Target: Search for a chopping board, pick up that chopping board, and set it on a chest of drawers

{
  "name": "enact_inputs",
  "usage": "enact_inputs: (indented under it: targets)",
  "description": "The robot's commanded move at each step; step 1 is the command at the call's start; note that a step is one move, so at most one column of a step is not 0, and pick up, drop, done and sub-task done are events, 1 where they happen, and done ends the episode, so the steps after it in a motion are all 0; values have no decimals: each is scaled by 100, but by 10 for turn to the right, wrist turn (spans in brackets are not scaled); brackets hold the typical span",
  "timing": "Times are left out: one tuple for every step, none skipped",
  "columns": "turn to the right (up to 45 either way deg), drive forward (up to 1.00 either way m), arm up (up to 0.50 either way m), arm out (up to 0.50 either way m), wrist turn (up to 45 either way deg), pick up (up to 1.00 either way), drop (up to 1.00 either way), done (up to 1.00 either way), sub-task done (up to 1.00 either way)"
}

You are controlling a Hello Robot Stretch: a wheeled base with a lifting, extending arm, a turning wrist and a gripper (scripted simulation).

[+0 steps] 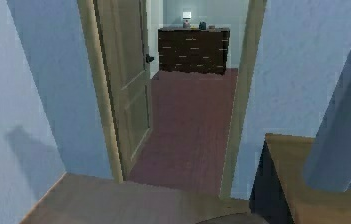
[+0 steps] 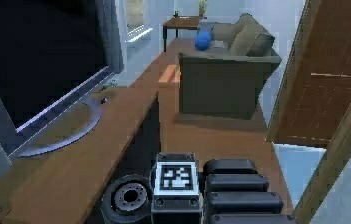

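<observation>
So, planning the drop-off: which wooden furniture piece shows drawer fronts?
The dark chest beyond the doorway; the TV stand and small far table are lighter wood, plain-topped.

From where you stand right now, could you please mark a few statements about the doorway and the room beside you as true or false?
1. In the forward view, the door stands open. True.
2. The chest of drawers beyond the doorway is white. False: it is dark brown.
3. In the arm side view, a blue thing shows at the sofa. True.
4. The screen stands on the floor. False: it stands on a long wooden unit.
</observation>
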Motion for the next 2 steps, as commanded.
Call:
enact_inputs:
  targets:
    - [0,100,0,0,0,0,0,0,0]
    - [0,10,0,0,0,0,0,0,0]
